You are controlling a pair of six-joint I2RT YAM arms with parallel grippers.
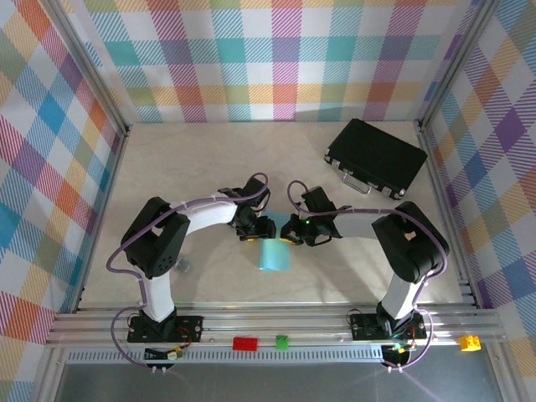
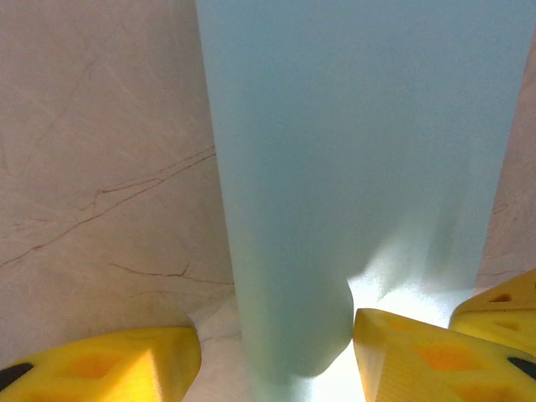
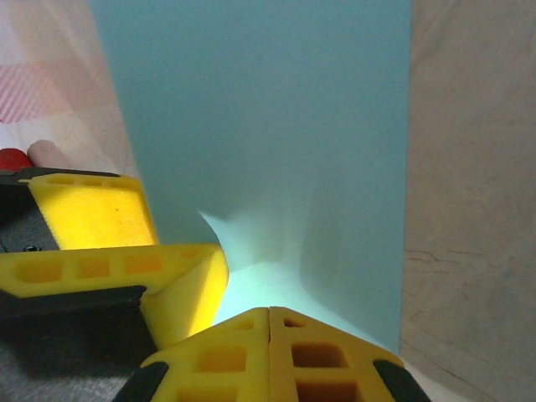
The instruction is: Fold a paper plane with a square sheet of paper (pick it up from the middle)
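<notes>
Marble counter (image 1: 167,167), blue paper sheet (image 1: 273,254) at middle. Left end effector (image 2: 276,356) spread astride sheet. Right end effector (image 3: 270,322) pinching sheet edge.

No readable writing

Neither the light-blue paper (image 1: 272,255) nor the black case (image 1: 377,157) shows any lettering, though the case's small metal fittings may be too distant to judge.

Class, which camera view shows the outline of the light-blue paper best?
The top external view: the paper fits in frame, its sides and near edge visible. In the wrist views the paper is a close-up band, cropped at the frame.
</notes>
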